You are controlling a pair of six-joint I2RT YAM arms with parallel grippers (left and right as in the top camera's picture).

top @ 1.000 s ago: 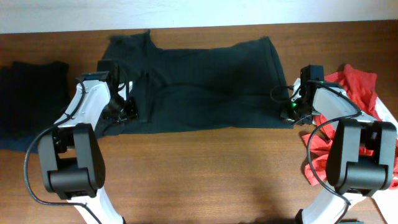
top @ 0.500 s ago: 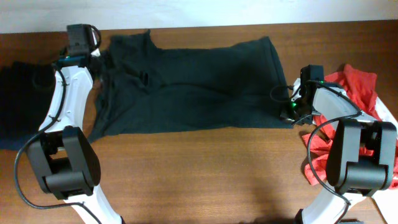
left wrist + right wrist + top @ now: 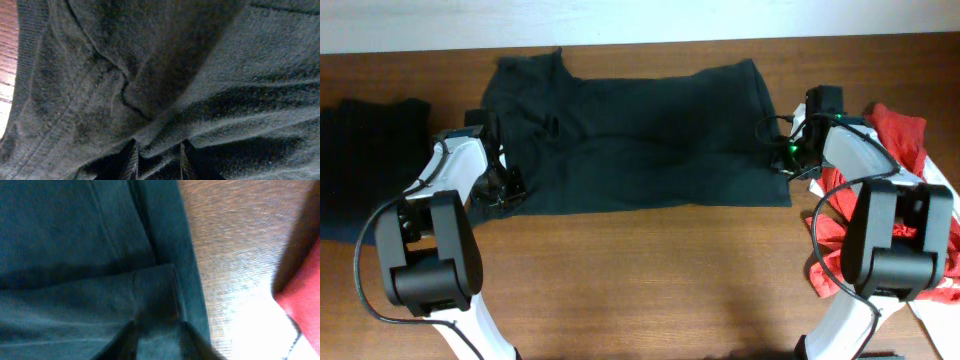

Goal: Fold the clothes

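A dark green garment [image 3: 650,140] lies spread flat across the middle of the table. My left gripper [image 3: 507,188] sits on its lower left corner. In the left wrist view the fingers [image 3: 158,157] are part open over a bunched fold of the cloth [image 3: 200,60]. My right gripper [image 3: 788,163] is at the garment's right edge. In the right wrist view its fingers [image 3: 159,337] are part open at the folded hem [image 3: 75,245] next to bare wood.
A black garment [image 3: 370,150] lies at the far left of the table. A red garment [image 3: 890,140] is heaped at the right, with white cloth [image 3: 935,185] beside it; the red cloth also shows in the right wrist view [image 3: 300,295]. The brown table [image 3: 650,270] runs along the front.
My left arm swung from the garment's top left corner back down to its lower left corner. My right gripper moved slightly toward the far side along the right edge.
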